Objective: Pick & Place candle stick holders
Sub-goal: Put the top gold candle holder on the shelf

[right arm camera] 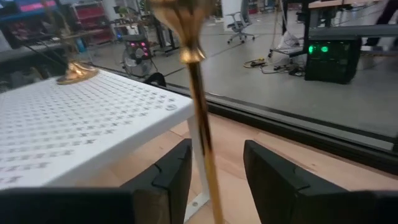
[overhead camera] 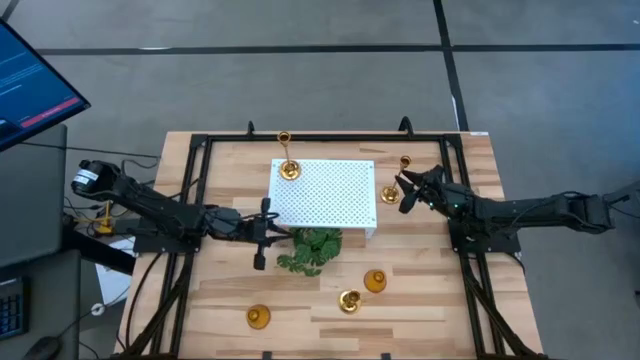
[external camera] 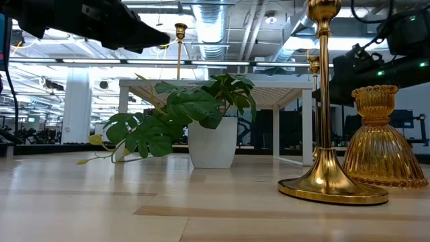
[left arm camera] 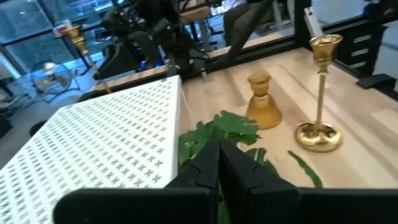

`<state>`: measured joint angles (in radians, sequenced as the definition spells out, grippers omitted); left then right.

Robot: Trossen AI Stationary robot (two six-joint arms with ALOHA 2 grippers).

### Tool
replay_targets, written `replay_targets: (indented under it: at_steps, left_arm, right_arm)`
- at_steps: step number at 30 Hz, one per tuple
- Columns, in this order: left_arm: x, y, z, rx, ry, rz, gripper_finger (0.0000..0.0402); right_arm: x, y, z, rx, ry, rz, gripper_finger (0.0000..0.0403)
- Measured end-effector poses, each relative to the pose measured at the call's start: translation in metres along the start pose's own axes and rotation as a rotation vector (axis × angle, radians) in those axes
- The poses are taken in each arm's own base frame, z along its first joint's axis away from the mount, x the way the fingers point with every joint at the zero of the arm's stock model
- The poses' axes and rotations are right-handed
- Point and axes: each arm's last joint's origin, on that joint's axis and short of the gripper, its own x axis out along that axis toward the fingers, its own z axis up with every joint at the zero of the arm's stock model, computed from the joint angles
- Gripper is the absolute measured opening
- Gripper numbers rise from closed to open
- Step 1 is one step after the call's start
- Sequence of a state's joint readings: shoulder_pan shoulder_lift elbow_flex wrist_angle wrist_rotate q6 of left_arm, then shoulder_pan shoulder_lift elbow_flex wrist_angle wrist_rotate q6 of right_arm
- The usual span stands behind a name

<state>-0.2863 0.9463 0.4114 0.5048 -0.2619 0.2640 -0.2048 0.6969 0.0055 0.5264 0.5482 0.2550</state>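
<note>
Right gripper (overhead camera: 408, 188) stands open beside the white perforated platform (overhead camera: 325, 195), its 2 dark fingers (right arm camera: 166, 174) either side of the thin stem of a tall shiny brass candle stick holder (right arm camera: 198, 99), with a gap to each finger. Left gripper (overhead camera: 262, 232) hangs closed and empty over the green leafy plant (overhead camera: 310, 250). 1 tall holder (overhead camera: 288, 160) stands on the platform's corner. On the wooden table (overhead camera: 420, 300), another tall holder (overhead camera: 349, 300) stands beside a squat amber holder (overhead camera: 375, 281); a second squat one (overhead camera: 259, 318) sits apart.
</note>
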Motion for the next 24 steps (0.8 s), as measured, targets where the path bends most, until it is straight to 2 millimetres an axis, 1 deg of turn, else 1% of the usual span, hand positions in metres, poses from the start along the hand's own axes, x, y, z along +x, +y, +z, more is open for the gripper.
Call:
replay_targets:
  at_steps: [6,9,12,17,18,22,24]
  left_arm:
    - [-0.001,0.0,0.0,0.002,0.006,0.001,0.0008]
    - [-0.001,0.0,0.0,0.002,0.007,0.001,0.0009]
    - [-0.001,0.0,0.0,-0.004,0.007,0.002,0.0009]
    - [-0.001,0.0,0.0,-0.004,0.007,0.001,0.0005]
    - [-0.001,0.0,0.0,-0.005,0.007,0.001,0.0005]
    - [-0.001,0.0,0.0,-0.008,0.007,0.001,0.0008]
    - [-0.001,0.0,0.0,-0.008,0.007,0.001,0.0009]
  right_arm:
    - [0.008,-0.001,-0.001,0.008,-0.012,-0.03,0.0127]
    - [0.011,0.0,-0.002,0.008,-0.011,-0.035,0.0114]
    - [0.014,0.001,-0.004,-0.012,0.019,-0.044,0.0084]
    - [0.019,0.004,-0.003,-0.025,0.033,-0.049,0.0015]
    - [0.019,0.004,-0.003,-0.024,0.032,-0.046,0.001]
    - [0.02,0.005,-0.002,-0.037,0.035,-0.045,0.0015]
    - [0.021,0.006,0.001,-0.043,0.03,-0.039,0.0009]
